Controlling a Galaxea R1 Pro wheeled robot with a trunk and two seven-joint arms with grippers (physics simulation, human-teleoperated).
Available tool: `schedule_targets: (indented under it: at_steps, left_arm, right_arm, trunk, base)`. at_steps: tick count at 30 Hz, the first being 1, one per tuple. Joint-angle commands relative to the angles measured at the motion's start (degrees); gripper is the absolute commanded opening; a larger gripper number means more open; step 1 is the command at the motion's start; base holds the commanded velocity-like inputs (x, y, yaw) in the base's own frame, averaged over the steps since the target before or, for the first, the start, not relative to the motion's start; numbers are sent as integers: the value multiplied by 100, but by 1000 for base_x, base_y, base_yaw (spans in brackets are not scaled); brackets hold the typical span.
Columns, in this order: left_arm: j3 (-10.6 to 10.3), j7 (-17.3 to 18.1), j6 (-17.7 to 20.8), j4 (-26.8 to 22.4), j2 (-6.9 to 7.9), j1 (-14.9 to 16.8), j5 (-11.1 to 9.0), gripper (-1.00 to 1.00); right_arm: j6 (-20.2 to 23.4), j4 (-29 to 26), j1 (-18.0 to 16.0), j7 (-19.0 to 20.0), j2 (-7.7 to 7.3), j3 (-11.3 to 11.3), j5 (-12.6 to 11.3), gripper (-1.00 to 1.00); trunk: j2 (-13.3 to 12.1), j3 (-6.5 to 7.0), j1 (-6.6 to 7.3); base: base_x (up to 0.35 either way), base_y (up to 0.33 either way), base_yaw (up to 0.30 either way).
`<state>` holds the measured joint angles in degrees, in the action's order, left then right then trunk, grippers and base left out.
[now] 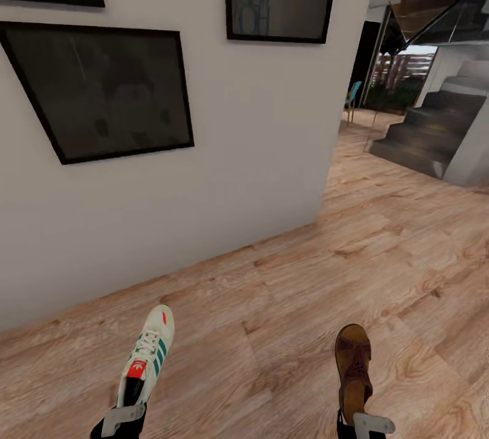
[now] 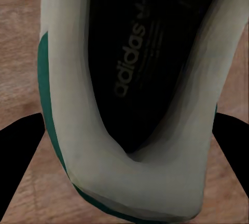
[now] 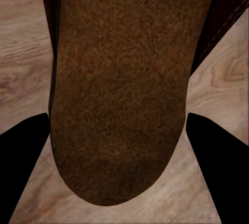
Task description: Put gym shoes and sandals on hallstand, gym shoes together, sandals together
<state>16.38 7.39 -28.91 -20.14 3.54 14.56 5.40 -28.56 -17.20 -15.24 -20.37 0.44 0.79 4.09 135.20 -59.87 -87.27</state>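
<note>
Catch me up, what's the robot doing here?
It is carrying footwear, one piece per arm. The left claw is shut on the heel of a white gym shoe with green stripes; the right claw is shut on the heel of a brown sandal. Both are held out over the wood-plank corridor floor, facing a white wall hung with dark framed pictures. A staircase stands ahead to the right.

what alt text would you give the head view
Each pincer holds a shoe by the heel over a wood plank floor: a white gym shoe in the left pincer, a brown sandal in the right pincer. Ahead, a white wall with dark framed pictures.
</note>
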Motion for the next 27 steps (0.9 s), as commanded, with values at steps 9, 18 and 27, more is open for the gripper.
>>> schedule_targets:
  at_steps: [9,18,27]
  left_arm:
    - [49,25,-19,1,-3,3,57,-100]
    - [49,25,-18,1,-3,3,58,-100]
    - [51,25,-19,1,-3,3,58,-100]
  right_arm:
    - [-1,6,-5,-46,0,9,48,-100]
    - [-1,6,-5,-46,0,9,48,-100]
    - [-1,6,-5,-46,2,9,48,-100]
  trunk:
    - [2,-5,-1]
    - [2,-5,-1]
    - [2,-5,-1]
  base:
    - [241,-164,-267]
    - [242,-164,-267]
    - [242,-164,-267]
